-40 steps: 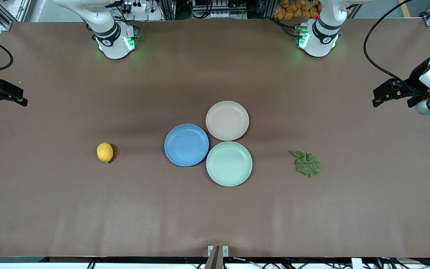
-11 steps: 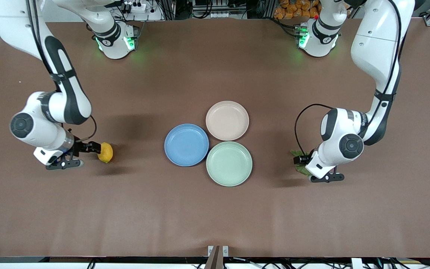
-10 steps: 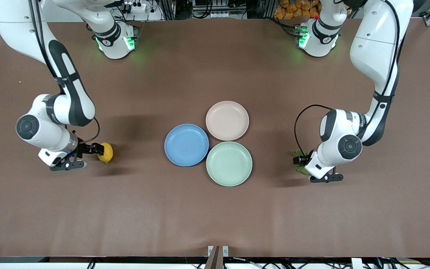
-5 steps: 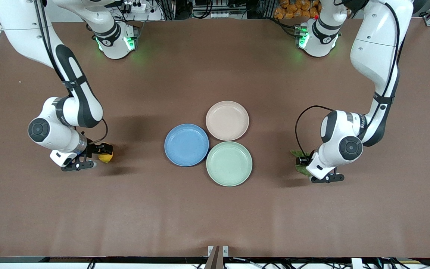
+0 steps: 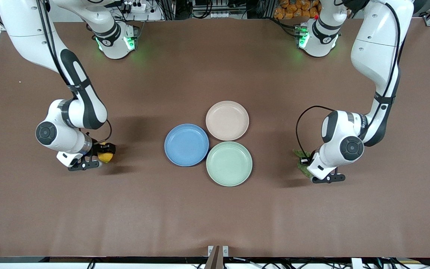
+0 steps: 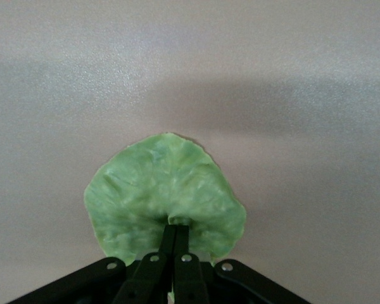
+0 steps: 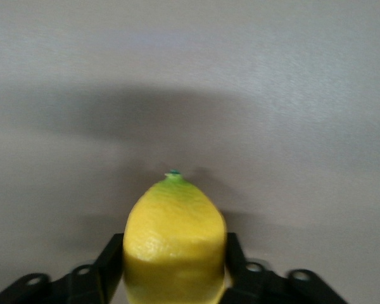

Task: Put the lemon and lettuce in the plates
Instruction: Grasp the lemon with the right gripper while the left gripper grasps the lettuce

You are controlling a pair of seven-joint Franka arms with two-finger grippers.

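Note:
The lemon [image 5: 105, 158] lies on the table toward the right arm's end. My right gripper [image 5: 104, 154] is down at it, one finger against each side, shut on it; the right wrist view shows the lemon [image 7: 174, 234] filling the gap of the gripper [image 7: 175, 253]. The lettuce [image 5: 298, 153] lies toward the left arm's end, mostly hidden under my left gripper [image 5: 304, 163]. In the left wrist view the gripper [image 6: 177, 229] is shut, pinching the middle of the leaf [image 6: 155, 183]. The blue plate [image 5: 186, 145] and the beige-pink plate [image 5: 227, 120] stand empty mid-table.
A mint green plate [image 5: 229, 163] touches both task plates, nearer to the front camera than the beige-pink one. The two arm bases stand along the table's back edge. Bare brown tabletop lies between each gripper and the plates.
My right arm has slid in toward the lemon until its fingers enclose it. My left gripper has come down to the lettuce, shifting a little sideways.

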